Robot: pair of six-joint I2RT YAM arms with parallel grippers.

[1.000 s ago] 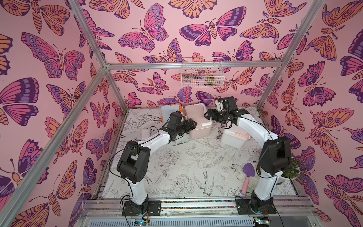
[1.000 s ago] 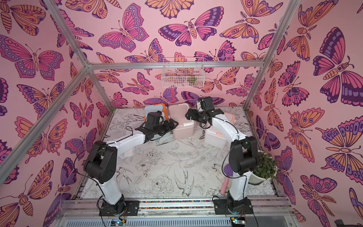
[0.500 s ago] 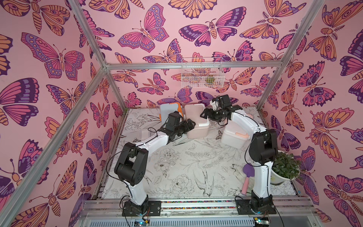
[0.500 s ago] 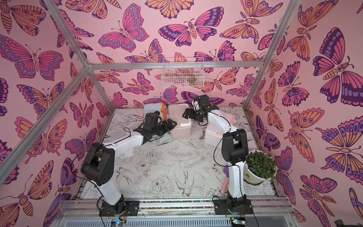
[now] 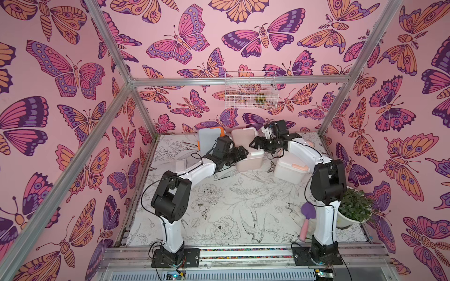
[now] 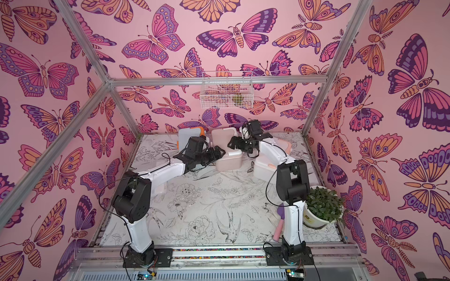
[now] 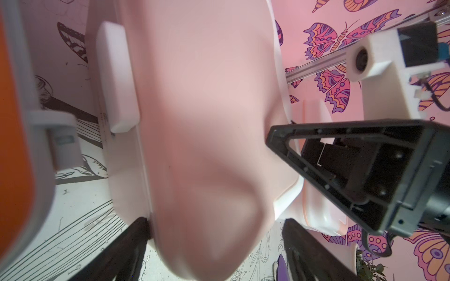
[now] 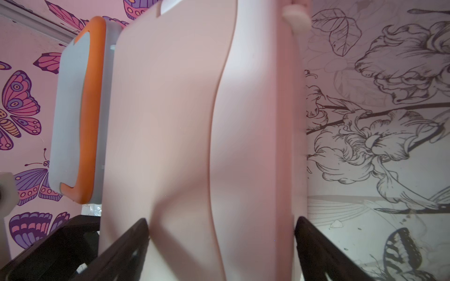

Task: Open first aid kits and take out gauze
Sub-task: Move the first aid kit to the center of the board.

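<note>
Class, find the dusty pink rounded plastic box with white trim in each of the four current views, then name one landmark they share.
Top view: dusty pink box, rear centre, between both grippers.
Top view: same spot.
Left wrist: fills the middle.
Right wrist: fills the middle.
Shared landmark: light blue box with orange trim beside it.

Three kits near the table's back edge: blue-orange kit [image 5: 209, 137] lid shut, pink kit [image 5: 248, 155] lid shut, white-peach kit [image 5: 289, 170] shut.
</note>
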